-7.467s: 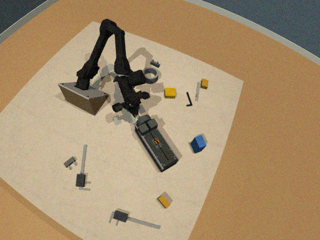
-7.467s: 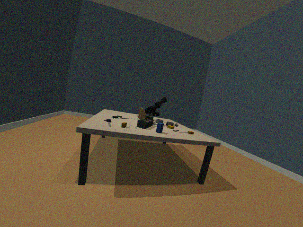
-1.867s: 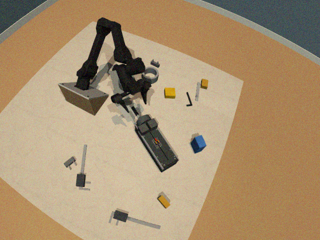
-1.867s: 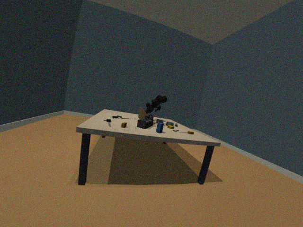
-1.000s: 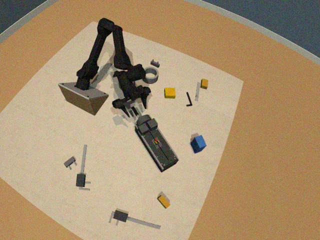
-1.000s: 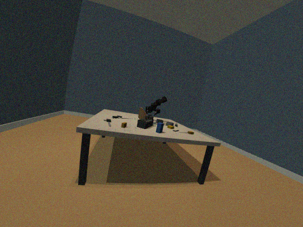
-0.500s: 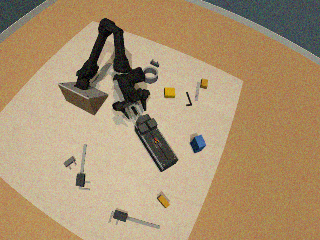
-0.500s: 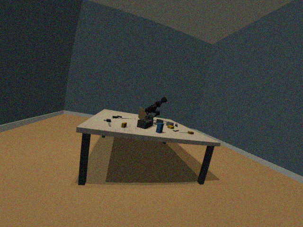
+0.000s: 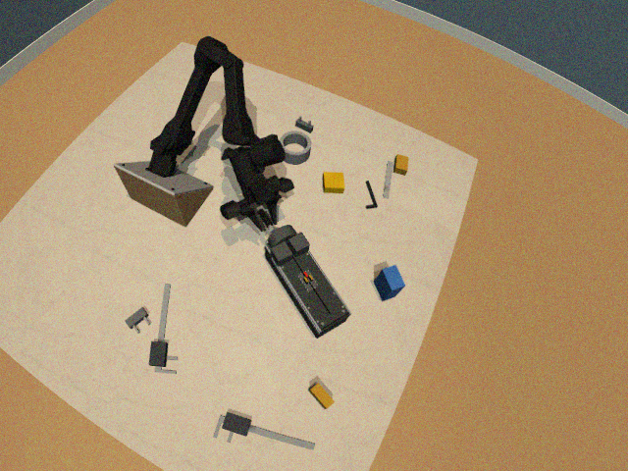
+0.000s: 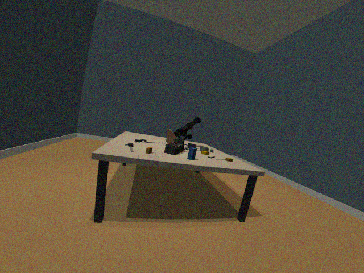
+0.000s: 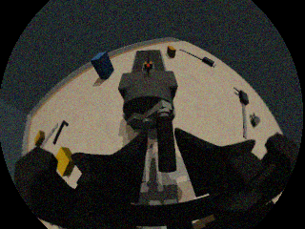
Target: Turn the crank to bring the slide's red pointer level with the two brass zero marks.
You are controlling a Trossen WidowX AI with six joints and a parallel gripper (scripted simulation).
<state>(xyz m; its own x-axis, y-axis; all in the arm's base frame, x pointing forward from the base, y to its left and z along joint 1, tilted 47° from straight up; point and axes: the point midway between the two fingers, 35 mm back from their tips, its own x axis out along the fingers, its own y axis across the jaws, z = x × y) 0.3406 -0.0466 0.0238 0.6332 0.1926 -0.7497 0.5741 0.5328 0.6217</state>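
Note:
The dark machine (image 9: 324,304) (image 10: 173,148) (image 11: 149,87) stands on the table, with its crank end toward my arm. Its red pointer (image 9: 306,274) (image 11: 148,65) is very close to the brass marks; in the top view it appears slightly to their crank side. Exact level cannot be told. The black crank handle (image 11: 166,148) points toward me from the grey crank arm (image 11: 153,114). My gripper (image 9: 271,226) (image 11: 160,132) is partly open around the handle. The right-hand finger in the wrist view is close against it; a gap shows on the left.
A yellow block (image 9: 333,183) (image 11: 64,161), a grey ring (image 9: 295,154) and a black hex key (image 9: 372,194) lie beside the arm. A blue block (image 9: 390,283) (image 10: 191,153) (image 11: 102,66) stands beside the machine. Two calipers (image 9: 158,353) (image 9: 236,423) lie farther off.

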